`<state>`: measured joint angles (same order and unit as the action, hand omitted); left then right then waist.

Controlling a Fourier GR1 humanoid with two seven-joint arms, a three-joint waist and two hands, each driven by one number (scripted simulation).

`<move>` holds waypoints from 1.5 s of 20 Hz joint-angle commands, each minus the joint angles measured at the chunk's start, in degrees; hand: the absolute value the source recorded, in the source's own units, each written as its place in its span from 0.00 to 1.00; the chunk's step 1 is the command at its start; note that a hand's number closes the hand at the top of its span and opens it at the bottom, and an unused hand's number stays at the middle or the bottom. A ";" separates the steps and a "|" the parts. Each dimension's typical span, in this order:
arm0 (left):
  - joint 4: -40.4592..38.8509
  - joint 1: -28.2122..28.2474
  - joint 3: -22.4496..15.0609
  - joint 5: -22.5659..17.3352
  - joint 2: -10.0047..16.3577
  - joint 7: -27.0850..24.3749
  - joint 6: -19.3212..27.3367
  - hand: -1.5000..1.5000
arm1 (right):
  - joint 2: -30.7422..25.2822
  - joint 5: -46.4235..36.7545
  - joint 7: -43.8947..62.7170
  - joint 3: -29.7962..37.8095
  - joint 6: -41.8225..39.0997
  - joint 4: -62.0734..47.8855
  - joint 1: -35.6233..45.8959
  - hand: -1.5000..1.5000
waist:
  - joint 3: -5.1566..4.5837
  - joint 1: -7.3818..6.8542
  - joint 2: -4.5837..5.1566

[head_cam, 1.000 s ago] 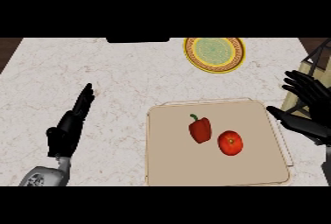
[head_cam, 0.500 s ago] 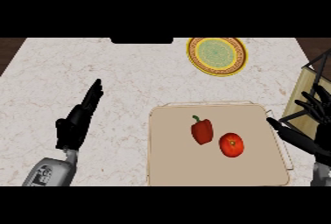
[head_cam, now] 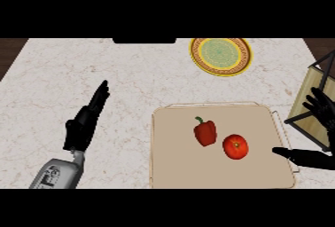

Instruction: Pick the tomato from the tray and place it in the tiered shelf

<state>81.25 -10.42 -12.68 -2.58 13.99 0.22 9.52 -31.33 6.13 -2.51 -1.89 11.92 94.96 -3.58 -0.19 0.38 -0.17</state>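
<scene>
So the biggest thing in view was the pale marble desk [head_cam: 98, 66], and the beige tray [head_cam: 171, 173] sat on its lower right part, so I'll place everything off that tray.

The tiered shelf [head_cam: 318, 86] stood just off the tray's right side, a dark frame with a light wooden panel, and only part of it showed at the view's edge. Up beyond the tray's far edge, well apart from it, lay a round yellow plate [head_cam: 220, 56] with a green patterned middle. Further left along the desk's far edge was a flat dark thing [head_cam: 144, 41], couldn't tell what.

The left hand [head_cam: 82, 128] was well to the left of the tray, fingers straight and together, pointing away up the desk, holding nothing.

The right hand [head_cam: 313, 158] was at the tray's right edge, between tray and shelf. Its fingers [head_cam: 321, 105] were spread wide and upward in front of the shelf frame, while the thumb stuck out over the tray's right rim. Nothing in it.

On the tray, a red bell pepper [head_cam: 204, 131] lay near the middle. The tomato [head_cam: 235, 147] sat just to the pepper's lower right, on the tray, near the thumb but not touching it.
</scene>
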 commanded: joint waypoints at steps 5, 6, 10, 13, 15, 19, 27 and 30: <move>2.26 -0.71 0.15 0.72 -1.11 2.58 0.30 0.50 | -8.66 -7.56 23.18 -6.44 -4.55 12.52 2.45 0.00 | 0.10 -0.62 0.09; 0.52 -1.26 -0.21 1.59 -1.51 1.34 0.67 0.50 | -11.41 -8.09 27.04 -7.30 -6.31 17.42 1.98 0.00 | 0.02 -0.10 0.01; -0.09 -1.61 0.74 0.19 -1.11 1.09 -0.89 0.50 | -17.58 -10.46 37.20 -12.49 -13.97 22.52 3.95 0.00 | -0.09 -0.23 0.05; 0.76 -1.53 0.51 1.43 -1.26 2.92 0.19 0.50 | -20.20 -12.04 45.81 -13.51 -17.31 25.62 5.69 0.00 | 0.03 -0.25 0.00; -0.29 -3.55 0.43 2.47 -2.26 2.60 0.57 0.50 | -18.21 -12.10 53.22 -14.88 -18.94 26.98 10.82 0.00 | 0.07 -0.53 0.14; 0.14 0.44 3.69 -0.02 -0.05 -0.70 -3.57 0.50 | -13.01 -16.95 58.90 -19.24 -19.90 32.35 8.68 0.00 | 0.15 -0.30 0.09; 1.03 -0.87 2.07 5.06 -4.46 1.71 -1.31 0.50 | -3.21 -22.71 67.35 -20.52 -25.42 32.75 15.77 0.00 | 0.17 -0.34 0.10; -5.01 -1.33 3.83 4.43 -4.72 -3.24 -3.64 0.50 | 0.85 -29.49 64.33 -23.61 -24.28 26.99 16.82 0.00 | 0.16 -0.35 0.19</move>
<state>80.24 -11.30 -9.37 0.74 10.68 0.08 6.32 -34.15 -18.82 57.97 -23.68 -10.16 122.73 11.93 -0.03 -0.09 -0.02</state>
